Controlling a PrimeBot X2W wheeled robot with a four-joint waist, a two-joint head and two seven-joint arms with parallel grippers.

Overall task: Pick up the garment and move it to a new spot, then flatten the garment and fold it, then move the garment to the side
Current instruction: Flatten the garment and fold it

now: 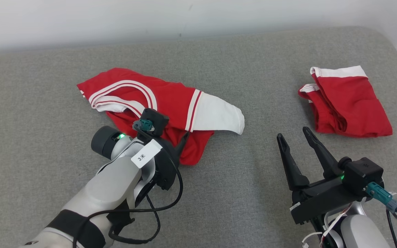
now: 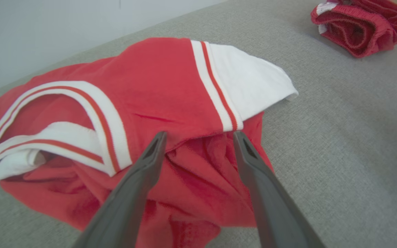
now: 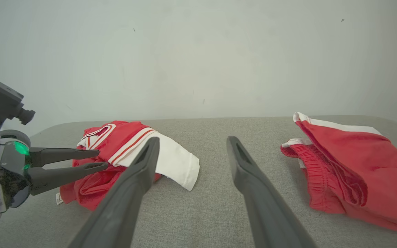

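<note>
The garment (image 1: 164,100) is a red jersey top with white trim. It lies crumpled and unfolded on the grey cushioned surface (image 1: 40,179), a little toward 10 o'clock from the middle of the head view. Its neckline (image 1: 115,100), edged in a white band with a thin red stripe, sits at the 9 o'clock end and is doubled over itself. A short white sleeve (image 1: 219,115), set off by white-and-red stripes, lies flat and points to 4 o'clock. Below the sleeve, loose red cloth (image 1: 193,150) bunches in wrinkles toward 6 o'clock. In the right wrist view a small white label (image 3: 59,198) pokes out at the lower edge.
</note>
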